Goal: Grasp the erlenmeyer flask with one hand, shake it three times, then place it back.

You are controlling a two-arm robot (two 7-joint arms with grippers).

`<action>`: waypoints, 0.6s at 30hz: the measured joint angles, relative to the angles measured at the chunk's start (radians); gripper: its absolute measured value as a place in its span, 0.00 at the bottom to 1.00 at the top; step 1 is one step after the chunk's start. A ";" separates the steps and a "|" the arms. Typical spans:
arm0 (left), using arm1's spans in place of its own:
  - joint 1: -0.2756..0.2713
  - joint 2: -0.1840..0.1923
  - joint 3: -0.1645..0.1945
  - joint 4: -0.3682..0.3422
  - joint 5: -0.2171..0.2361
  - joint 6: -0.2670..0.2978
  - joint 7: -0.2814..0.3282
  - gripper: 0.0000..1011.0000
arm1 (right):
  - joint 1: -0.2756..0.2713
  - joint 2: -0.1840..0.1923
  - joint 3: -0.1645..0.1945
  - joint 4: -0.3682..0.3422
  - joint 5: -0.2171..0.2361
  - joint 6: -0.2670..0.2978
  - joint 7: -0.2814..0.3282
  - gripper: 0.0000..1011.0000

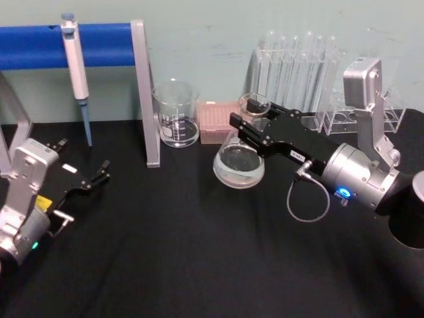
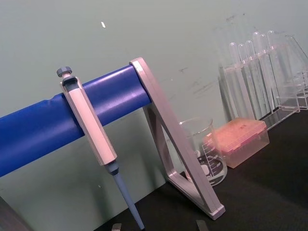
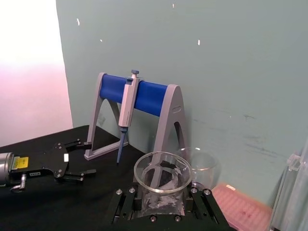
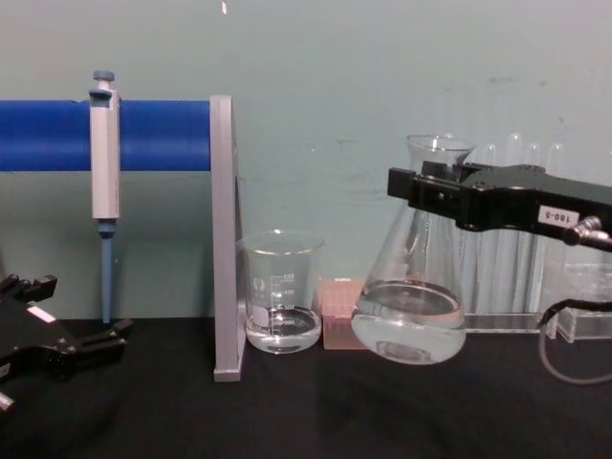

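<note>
The erlenmeyer flask [image 1: 238, 163] is clear glass with a little clear liquid in its wide base. It hangs tilted just above the black table [image 1: 185, 252], right of centre. My right gripper [image 1: 252, 123] is shut on its neck, reaching in from the right. From the side, the flask [image 4: 409, 308] has its base off the table, and the right gripper [image 4: 426, 194] clamps the neck below the rim. The right wrist view shows the flask's rim [image 3: 162, 171] between the fingers [image 3: 126, 204]. My left gripper [image 1: 101, 174] rests open at the far left, well away from the flask.
A glass beaker [image 1: 177, 116] and a pink tip box [image 1: 216, 123] stand just behind the flask. A test tube rack [image 1: 298, 71] is at the back right. A blue-barred stand [image 1: 146, 99] holding a pipette [image 1: 76, 73] fills the back left.
</note>
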 joint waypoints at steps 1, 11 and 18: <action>0.000 0.000 0.000 0.000 0.000 0.000 0.000 0.99 | 0.000 0.000 -0.001 0.000 0.001 0.000 0.001 0.45; 0.000 0.000 0.000 0.000 0.000 0.000 0.000 0.99 | 0.001 0.003 -0.003 0.002 0.007 -0.003 0.003 0.45; 0.000 0.000 0.000 0.000 0.000 0.000 0.000 0.99 | -0.002 0.007 -0.004 -0.002 0.009 -0.005 0.004 0.45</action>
